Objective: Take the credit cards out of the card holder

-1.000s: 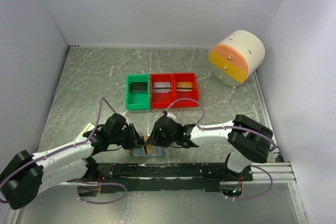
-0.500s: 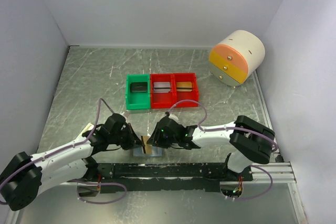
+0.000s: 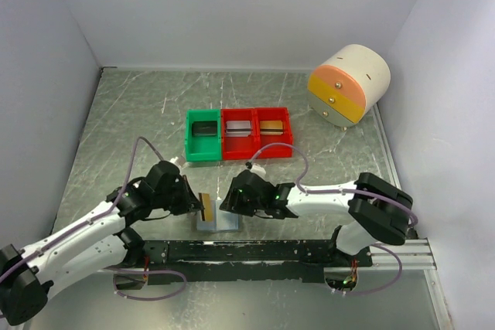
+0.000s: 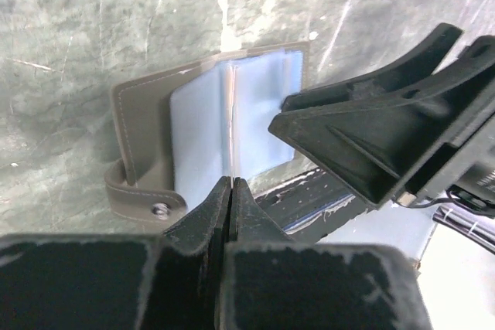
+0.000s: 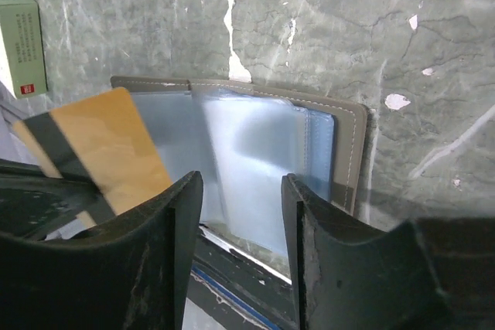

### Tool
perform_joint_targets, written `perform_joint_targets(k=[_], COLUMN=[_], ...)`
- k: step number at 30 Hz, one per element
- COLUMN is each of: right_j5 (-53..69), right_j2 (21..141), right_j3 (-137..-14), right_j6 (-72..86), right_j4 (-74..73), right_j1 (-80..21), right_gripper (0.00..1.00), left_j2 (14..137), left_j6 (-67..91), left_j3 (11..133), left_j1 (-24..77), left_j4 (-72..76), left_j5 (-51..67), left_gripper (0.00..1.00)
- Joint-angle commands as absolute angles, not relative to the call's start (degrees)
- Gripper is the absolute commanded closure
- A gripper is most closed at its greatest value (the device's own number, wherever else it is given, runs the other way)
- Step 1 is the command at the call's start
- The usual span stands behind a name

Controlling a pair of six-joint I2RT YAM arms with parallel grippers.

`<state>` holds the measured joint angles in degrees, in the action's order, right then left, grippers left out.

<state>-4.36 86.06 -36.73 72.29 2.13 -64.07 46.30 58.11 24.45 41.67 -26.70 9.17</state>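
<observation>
The grey card holder [image 3: 220, 223] lies open on the table near the front rail, its pale blue pockets [image 5: 255, 152] facing up. It also shows in the left wrist view [image 4: 139, 117]. My left gripper [image 3: 199, 205] is shut on an orange-tan credit card [image 3: 207, 207] with a black stripe [image 5: 97, 144]. It holds the card on edge over the holder's left panel. In the left wrist view the card [image 4: 231, 125] is a thin line between the shut fingertips [image 4: 231, 185]. My right gripper [image 3: 232, 203] is open and empty over the holder's right panel [image 5: 241, 191].
A green bin [image 3: 203, 135] and two red bins [image 3: 239, 133] [image 3: 273, 129] stand behind the arms. A round drawer unit [image 3: 348, 83] sits at the back right. A small green-and-white box [image 5: 22, 36] lies left of the holder. A black rail [image 3: 255, 251] runs along the front.
My left gripper has moved left and up with the card, drawing it out of the holder's pocket. My right gripper has stayed over the holder, shifting slightly.
</observation>
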Motion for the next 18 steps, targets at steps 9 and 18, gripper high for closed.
perform_joint_targets(k=[9, 18], right_j5=[-20.70, -33.43], right_j2=[68.10, 51.25], right_j3=[-32.96, -29.09], right_j6=[67.09, 60.58], right_j4=[-1.86, -8.49], right_j1=[-63.71, -63.46], right_gripper=[0.38, 0.27], left_j2=[37.98, 32.46], left_j6=[48.69, 41.50], left_j3=[32.99, 34.41], left_j1=[41.36, 41.34], left_j4=[-34.96, -28.91], left_j5=[3.26, 3.40], left_gripper=[0.93, 0.93])
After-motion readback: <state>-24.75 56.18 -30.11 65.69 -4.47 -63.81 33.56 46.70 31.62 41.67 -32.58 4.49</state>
